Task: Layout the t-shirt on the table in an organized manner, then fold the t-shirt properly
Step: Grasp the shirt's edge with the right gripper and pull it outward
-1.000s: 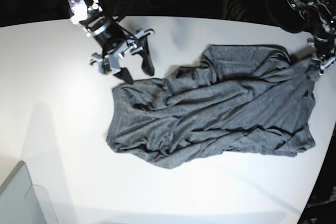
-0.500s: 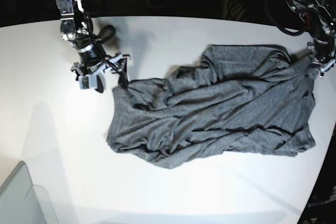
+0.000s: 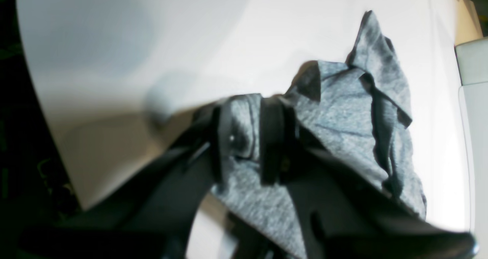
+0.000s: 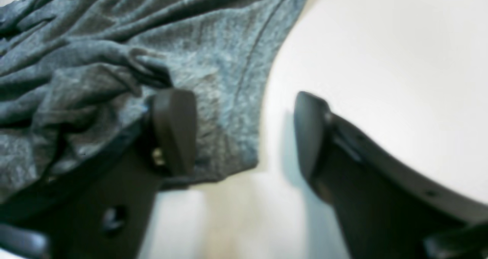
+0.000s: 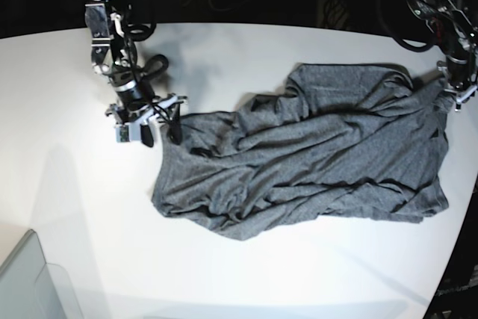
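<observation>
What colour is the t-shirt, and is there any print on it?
Plain heather grey t-shirt, no print visible; base view shows it best.

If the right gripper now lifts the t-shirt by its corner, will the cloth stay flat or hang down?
Probably it hangs limp: the t-shirt lies in soft folds and wrinkles. It looks light and thin, so the held corner would likely rise first. On the glossy table it may slide rather than catch. The right gripper stands open over its edge.
</observation>
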